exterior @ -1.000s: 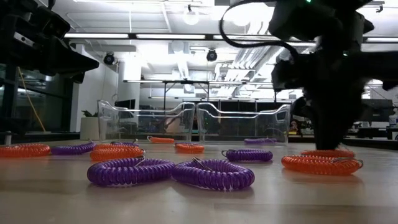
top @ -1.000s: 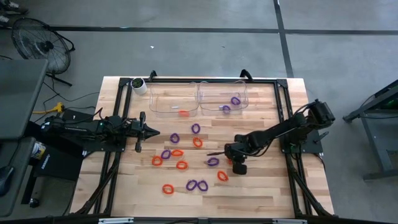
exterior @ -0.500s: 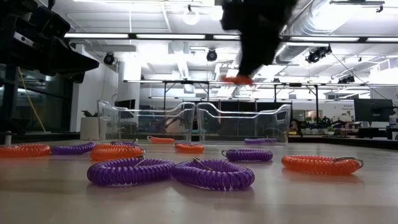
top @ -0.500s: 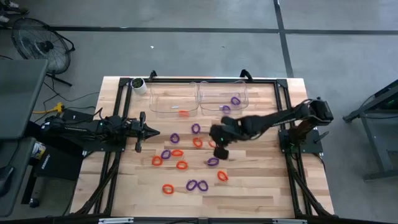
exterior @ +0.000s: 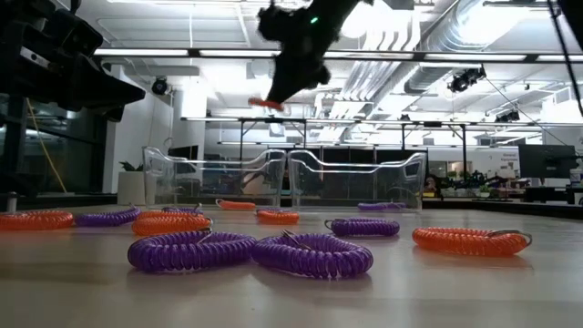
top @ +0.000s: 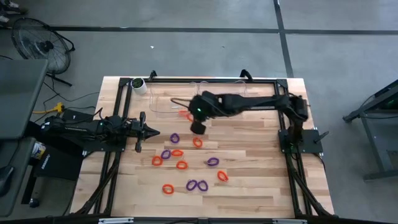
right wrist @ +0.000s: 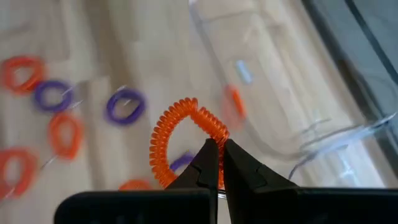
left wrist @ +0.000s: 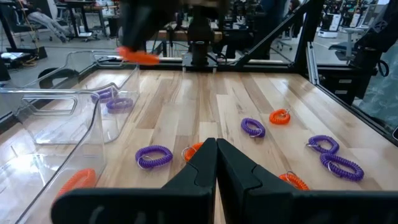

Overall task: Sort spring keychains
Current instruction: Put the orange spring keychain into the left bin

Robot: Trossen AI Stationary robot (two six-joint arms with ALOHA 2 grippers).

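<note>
My right gripper (right wrist: 219, 144) is shut on an orange spring keychain (right wrist: 180, 134) and hangs high over the left clear bin (top: 165, 104). In the low view it (exterior: 278, 87) carries the keychain (exterior: 267, 103) well above the table. That bin holds one orange keychain (left wrist: 78, 180); the right clear bin (left wrist: 93, 74) holds purple ones (left wrist: 118, 102). Several orange and purple keychains lie flat on the table, such as an orange one (top: 181, 165) and a purple one (top: 212, 162). My left gripper (top: 154, 132) waits shut over the table's left side. My right gripper pinches the orange keychain's coil (right wrist: 210, 129) between its two fingers, at one spot on the loop. The rest of the loop stands out past the fingertips. The keychain is lifted clear of the table and bins.
A black frame (top: 283, 112) runs along the table's sides. A white cup (top: 138, 85) stands at the far left corner. Loose keychains fill the table's middle, from a purple one (top: 175, 137) to an orange one (top: 168, 188). Bare wood lies along the near edge (top: 249, 199).
My right gripper has risen from the table's right middle with the orange keychain and swung toward the far left, ending over the left bin. The keychain went from lying on the table to lifted clear. The fingers stayed shut on it.
</note>
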